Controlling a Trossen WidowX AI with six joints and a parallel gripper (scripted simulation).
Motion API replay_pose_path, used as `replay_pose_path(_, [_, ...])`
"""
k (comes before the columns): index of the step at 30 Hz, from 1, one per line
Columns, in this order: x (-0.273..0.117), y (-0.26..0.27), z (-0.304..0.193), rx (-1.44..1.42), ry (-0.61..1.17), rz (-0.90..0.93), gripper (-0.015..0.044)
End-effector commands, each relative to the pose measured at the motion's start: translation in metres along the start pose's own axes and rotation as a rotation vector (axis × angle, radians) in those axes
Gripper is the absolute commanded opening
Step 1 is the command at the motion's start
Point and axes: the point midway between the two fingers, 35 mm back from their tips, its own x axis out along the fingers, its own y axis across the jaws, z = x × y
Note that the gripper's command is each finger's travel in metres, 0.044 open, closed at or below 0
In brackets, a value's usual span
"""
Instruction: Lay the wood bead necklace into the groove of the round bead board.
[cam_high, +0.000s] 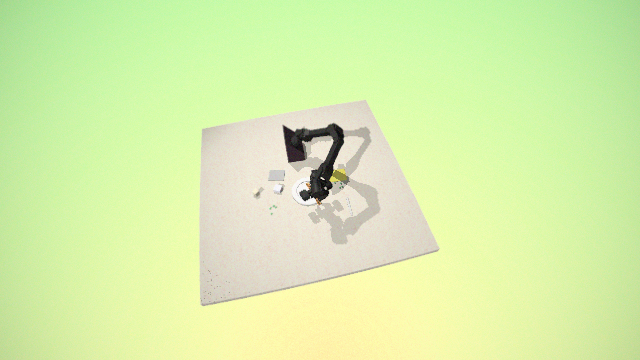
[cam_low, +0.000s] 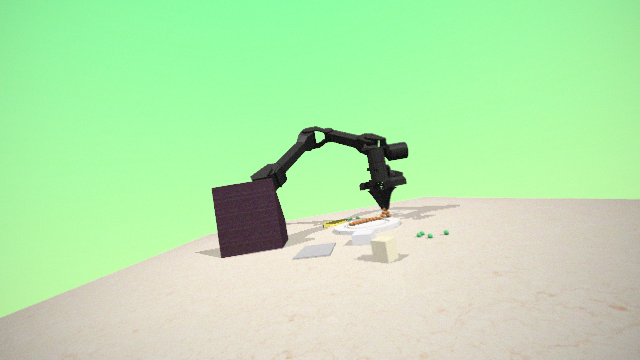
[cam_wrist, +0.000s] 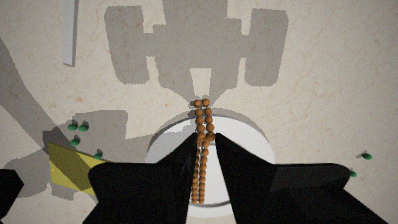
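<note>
The wood bead necklace (cam_high: 318, 201) (cam_low: 365, 221) (cam_wrist: 209, 120) is a chain of orange-brown beads, drawn into two close, nearly parallel strands. Its raised part is at the fingertips; the rest runs across the white round bead board (cam_high: 294, 192) (cam_low: 340, 231) (cam_wrist: 250, 130). A short doubled end reaches past the board's far rim in the wrist view. My gripper (cam_low: 385, 208) (cam_wrist: 206, 136) is shut on the necklace, low above the board near that rim. The arm hides much of the board in the top view, and the fingers cover parts of it in the wrist view.
A yellow square (cam_high: 341, 175) (cam_wrist: 60, 162) and green beads (cam_wrist: 78, 127) lie beside the board. A white block (cam_high: 278, 188) (cam_low: 363, 237), cream block (cam_low: 384, 250), grey plate (cam_high: 276, 175) (cam_low: 315, 251) and more green beads (cam_low: 430, 235) are nearby. A dark box (cam_low: 250, 220) stands at the arm's base.
</note>
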Motion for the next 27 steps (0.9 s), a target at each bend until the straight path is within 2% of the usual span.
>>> replay_pose_path(1, [-0.002, -0.004, -0.009, 0.000, 0.002, -0.002, 0.0000])
replay_pose_path(14, [-0.002, -0.016, -0.048, 0.001, 0.003, -0.002, 0.0000])
replay_pose_path(27, [0.014, -0.017, -0.049, 0.001, 0.003, -0.002, 0.0000])
